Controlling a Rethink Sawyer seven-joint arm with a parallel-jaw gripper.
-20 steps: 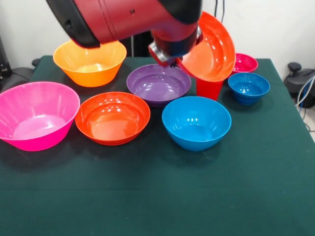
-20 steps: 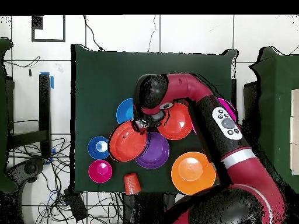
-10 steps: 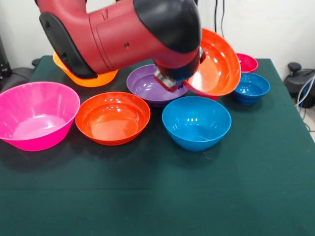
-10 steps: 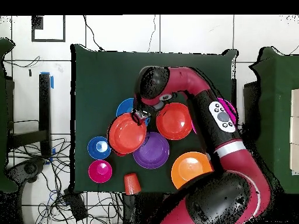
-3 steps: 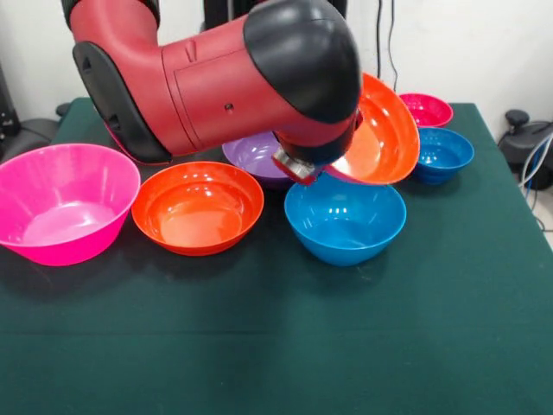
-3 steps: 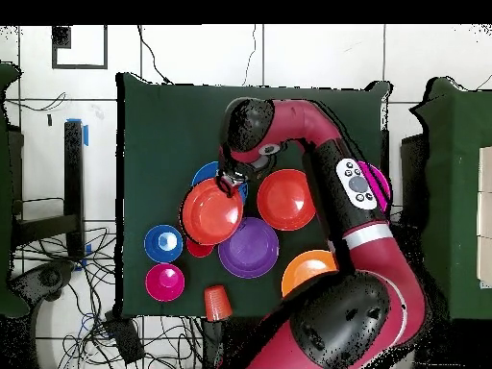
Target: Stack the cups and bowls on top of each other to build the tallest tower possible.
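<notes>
a: what's the gripper (image 5: pixel 298 169) doing?
b: it's clamped on the rim of a red-orange bowl (image 5: pixel 373 131), which hangs tilted in the air, just above the far edge of the medium blue bowl (image 5: pixel 345 216).
a: and the other bowls?
b: on the green table (image 5: pixel 363 346), the second red-orange bowl (image 5: pixel 197 207) sits left of the medium blue one, with the big pink bowl (image 5: pixel 62 201) further left. the purple bowl (image 5: pixel 252 154) is partly hidden behind the arm. small blue bowl (image 5: pixel 444 153) and magenta bowl (image 5: pixel 429 109) sit far right.
a: any cups?
b: the overhead view shows an orange cup (image 6: pixel 218 303) at the table's edge. nothing is stacked yet.
</notes>
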